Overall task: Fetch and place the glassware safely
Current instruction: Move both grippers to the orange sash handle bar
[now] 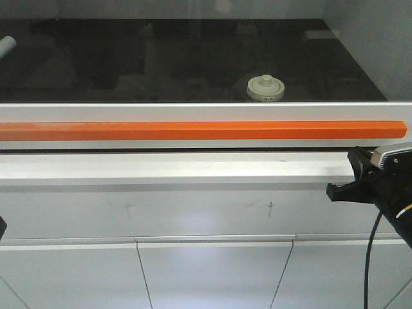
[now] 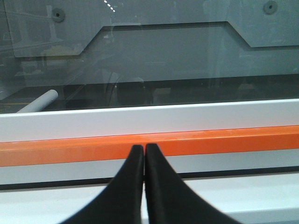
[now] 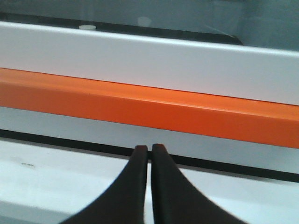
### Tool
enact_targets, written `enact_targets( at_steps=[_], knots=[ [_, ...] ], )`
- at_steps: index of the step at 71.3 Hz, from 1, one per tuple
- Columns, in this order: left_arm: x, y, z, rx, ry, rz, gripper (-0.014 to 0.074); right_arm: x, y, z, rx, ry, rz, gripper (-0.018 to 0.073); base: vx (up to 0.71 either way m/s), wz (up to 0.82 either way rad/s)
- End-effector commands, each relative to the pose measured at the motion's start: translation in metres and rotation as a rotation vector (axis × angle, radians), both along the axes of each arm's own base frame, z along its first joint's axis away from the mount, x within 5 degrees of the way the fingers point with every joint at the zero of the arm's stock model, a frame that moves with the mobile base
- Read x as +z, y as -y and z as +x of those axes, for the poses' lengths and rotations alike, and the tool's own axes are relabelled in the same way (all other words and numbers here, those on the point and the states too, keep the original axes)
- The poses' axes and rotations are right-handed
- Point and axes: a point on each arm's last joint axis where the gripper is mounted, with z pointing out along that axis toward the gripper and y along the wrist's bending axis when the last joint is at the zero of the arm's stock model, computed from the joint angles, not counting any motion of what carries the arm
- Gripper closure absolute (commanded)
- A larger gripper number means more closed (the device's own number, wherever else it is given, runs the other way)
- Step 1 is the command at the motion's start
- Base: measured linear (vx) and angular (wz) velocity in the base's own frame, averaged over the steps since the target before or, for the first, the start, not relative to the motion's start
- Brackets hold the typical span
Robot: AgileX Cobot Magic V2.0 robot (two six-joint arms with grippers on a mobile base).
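Note:
The glass jar, with a cream-white lid and a raised centre knob, stands on the dark floor inside a cabinet, behind the lowered glass front. In the right wrist view only the top of its lid shows above the white frame. My right gripper is shut and empty. It sits low in front of the white ledge, right of and below the jar, and it shows at the right edge of the front view. My left gripper is shut and empty, pointing at the orange bar further left.
An orange bar runs across the white frame of the glass front. A white ledge lies below it, with cabinet doors underneath. A grey tube lies inside at the far left.

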Motion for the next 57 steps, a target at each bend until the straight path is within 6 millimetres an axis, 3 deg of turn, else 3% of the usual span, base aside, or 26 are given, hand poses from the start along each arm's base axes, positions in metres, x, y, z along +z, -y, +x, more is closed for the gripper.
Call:
enact_targets(
  at_steps=[1, 33, 57],
  knots=[
    [0.015, 0.0, 0.002, 0.006, 0.103, -0.009, 0.0603, 0.015, 0.002, 0.012, -0.005, 0.124, 0.005, 0.056, 0.0, 0.0],
    [0.015, 0.0, 0.002, 0.006, 0.103, -0.009, 0.0603, 0.0, 0.004, 0.047, -0.01, 0.106, 0.009, 0.056, 0.0, 0.0],
    [0.015, 0.0, 0.002, 0.006, 0.102, -0.009, 0.0603, 0.011, 0.006, 0.059, -0.026, 0.18, 0.009, 0.056, 0.0, 0.0]
  ],
)
